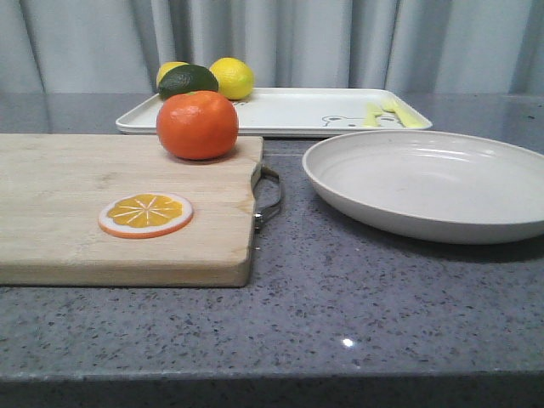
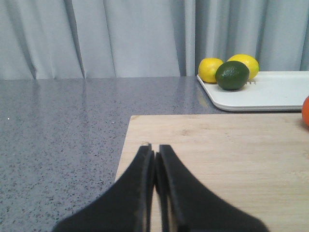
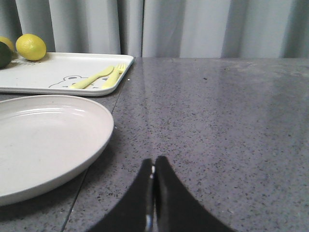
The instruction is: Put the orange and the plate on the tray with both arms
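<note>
The orange (image 1: 197, 125) sits on the far right corner of a wooden cutting board (image 1: 85, 229); its edge shows in the left wrist view (image 2: 306, 111). The off-white plate (image 1: 429, 183) lies on the counter to the right, also in the right wrist view (image 3: 43, 145). The white tray (image 1: 289, 112) with a bear drawing lies behind them, seen in both wrist views (image 2: 270, 94) (image 3: 53, 72). My left gripper (image 2: 155, 150) is shut and empty over the board's near left part. My right gripper (image 3: 154, 162) is shut and empty over bare counter right of the plate. Neither gripper shows in the front view.
An orange slice disc (image 1: 145, 214) lies on the board. Two lemons (image 1: 232, 77) and a dark green fruit (image 1: 187, 80) sit at the tray's far left corner. A yellow fork and spoon (image 1: 387, 114) lie on the tray's right side. A grey curtain hangs behind.
</note>
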`<action>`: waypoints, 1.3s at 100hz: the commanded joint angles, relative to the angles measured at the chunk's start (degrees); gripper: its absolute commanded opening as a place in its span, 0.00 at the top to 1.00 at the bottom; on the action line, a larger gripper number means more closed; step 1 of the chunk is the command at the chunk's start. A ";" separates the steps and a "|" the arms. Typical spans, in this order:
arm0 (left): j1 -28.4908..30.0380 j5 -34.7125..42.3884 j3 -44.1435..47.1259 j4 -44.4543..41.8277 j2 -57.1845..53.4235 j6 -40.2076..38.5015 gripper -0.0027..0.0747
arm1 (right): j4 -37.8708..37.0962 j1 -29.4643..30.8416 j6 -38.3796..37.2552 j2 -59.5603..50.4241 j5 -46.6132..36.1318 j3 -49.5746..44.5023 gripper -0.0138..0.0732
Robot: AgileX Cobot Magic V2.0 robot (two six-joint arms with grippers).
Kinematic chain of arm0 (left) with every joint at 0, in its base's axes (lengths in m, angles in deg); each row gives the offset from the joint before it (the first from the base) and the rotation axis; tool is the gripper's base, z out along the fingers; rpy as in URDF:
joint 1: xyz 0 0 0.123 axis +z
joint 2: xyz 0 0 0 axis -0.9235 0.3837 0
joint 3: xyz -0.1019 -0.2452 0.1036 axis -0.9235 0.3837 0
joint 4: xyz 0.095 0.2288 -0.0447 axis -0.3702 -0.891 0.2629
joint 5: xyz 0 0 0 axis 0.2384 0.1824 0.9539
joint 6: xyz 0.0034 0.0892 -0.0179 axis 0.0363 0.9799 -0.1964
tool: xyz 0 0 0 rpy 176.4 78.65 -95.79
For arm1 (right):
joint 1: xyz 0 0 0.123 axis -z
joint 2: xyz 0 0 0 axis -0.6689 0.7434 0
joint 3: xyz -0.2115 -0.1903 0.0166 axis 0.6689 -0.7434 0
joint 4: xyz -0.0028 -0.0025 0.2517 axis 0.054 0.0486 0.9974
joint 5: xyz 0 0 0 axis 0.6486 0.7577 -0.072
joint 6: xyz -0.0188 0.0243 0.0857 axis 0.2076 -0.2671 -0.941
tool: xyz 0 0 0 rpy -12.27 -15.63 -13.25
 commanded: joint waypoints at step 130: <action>0.06 11.42 -24.76 0.10 29.58 0.00 0.99 | -0.32 0.49 0.23 27.11 2.36 27.48 0.92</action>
